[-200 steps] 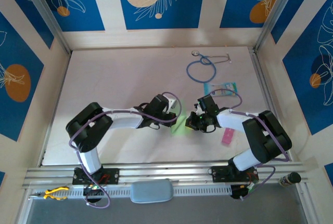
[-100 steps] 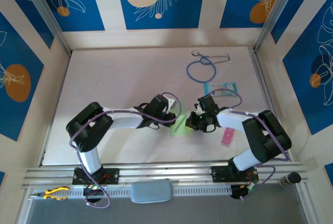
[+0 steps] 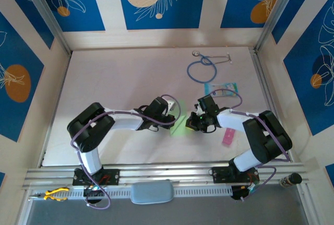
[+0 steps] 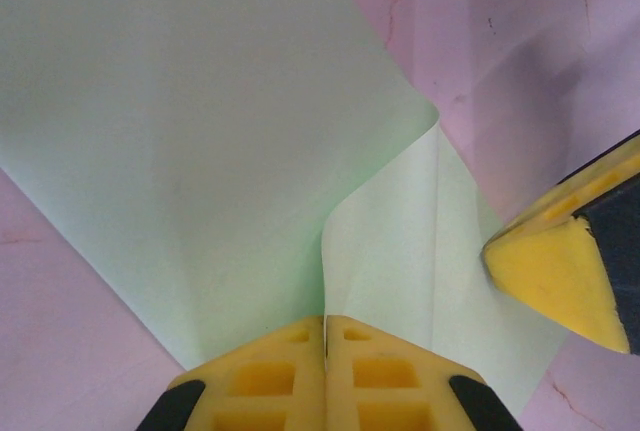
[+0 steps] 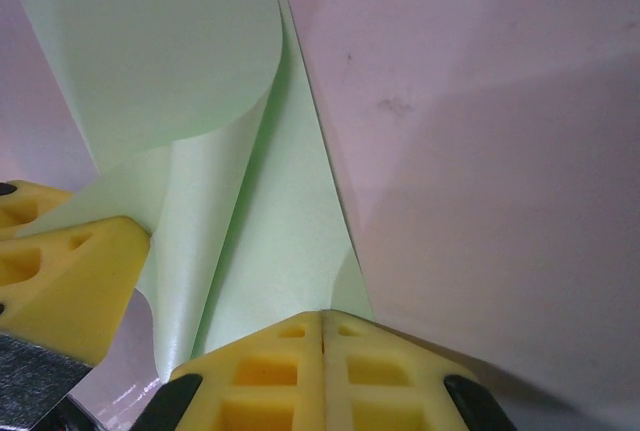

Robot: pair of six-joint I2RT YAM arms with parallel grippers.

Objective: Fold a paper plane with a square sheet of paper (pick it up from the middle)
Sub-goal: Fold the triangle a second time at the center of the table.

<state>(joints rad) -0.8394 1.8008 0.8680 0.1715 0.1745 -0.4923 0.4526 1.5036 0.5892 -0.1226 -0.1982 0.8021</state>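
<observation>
Slightly toward the left edge of the tabletop (image 3: 120,79) the left tool (image 4: 325,323) had been shifted, and with it and the right tool (image 5: 322,319) pinched shut on the square sheet of paper (image 3: 178,126) toward the near edge, the sheet could be torn by opposing pulls.

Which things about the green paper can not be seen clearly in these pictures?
- Top external: the square sheet of paper is tiny, partly covered by the left pincer and the right pincer; creases unreadable.
- Left wrist: the sheet's outline is cut off by the top edge.
- Right wrist: its curled flap hides the layers beneath.
</observation>
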